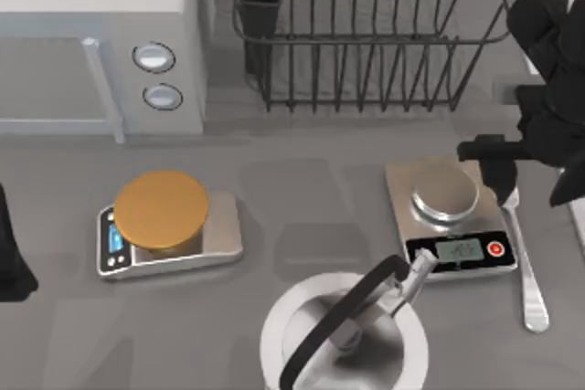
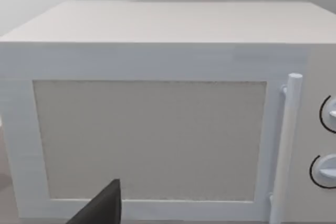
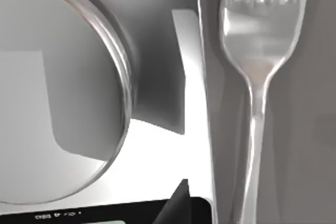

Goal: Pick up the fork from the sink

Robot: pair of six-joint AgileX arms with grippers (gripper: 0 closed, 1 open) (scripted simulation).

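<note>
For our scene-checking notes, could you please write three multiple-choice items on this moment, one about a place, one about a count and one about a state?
1. Where does the fork lie?
A. On the table, right of the silver-platform scale
B. Inside the dish rack
C. On the orange-topped scale

2. How many kitchen scales stand on the table?
A. One
B. Two
C. Three

3. How is the microwave door?
A. Wide open
B. Removed
C. Closed

Answers: 1 A, the top view shows the fork flat beside that scale's right edge, under the right gripper. 2 B, one orange-topped at left, one silver at right. 3 C, the left wrist view shows the door flush with its front.
</note>
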